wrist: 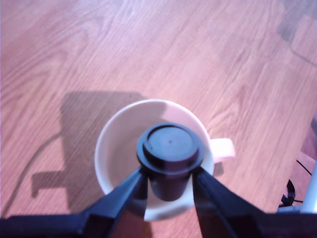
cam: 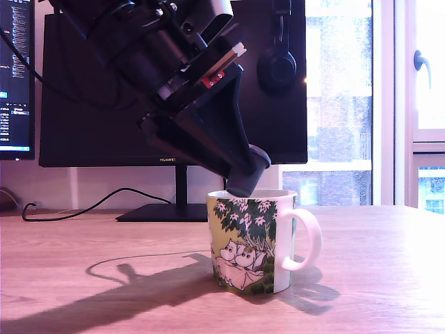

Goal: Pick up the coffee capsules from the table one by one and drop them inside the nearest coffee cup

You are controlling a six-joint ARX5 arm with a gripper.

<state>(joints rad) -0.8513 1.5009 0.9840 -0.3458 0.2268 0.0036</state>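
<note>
The coffee cup (cam: 252,242) is a white mug with green foliage and pale cartoon figures, standing on the light wood table (cam: 104,243) with its handle toward the exterior view's right. My gripper (cam: 245,177) hangs just above the cup's rim, tilted down from the exterior view's left. It is shut on a dark grey coffee capsule (wrist: 170,153). In the wrist view the capsule sits between the two black fingers (wrist: 126,196), directly over the open mouth of the cup (wrist: 119,148). The part of the cup's inside that shows is bare.
A black monitor (cam: 83,111) on a stand (cam: 163,209) fills the back, with a cable (cam: 83,207) trailing on the table. Headphones (cam: 277,66) hang at the monitor's right. A window (cam: 410,104) is at the exterior view's right. The arm's shadow (cam: 118,285) lies left of the cup.
</note>
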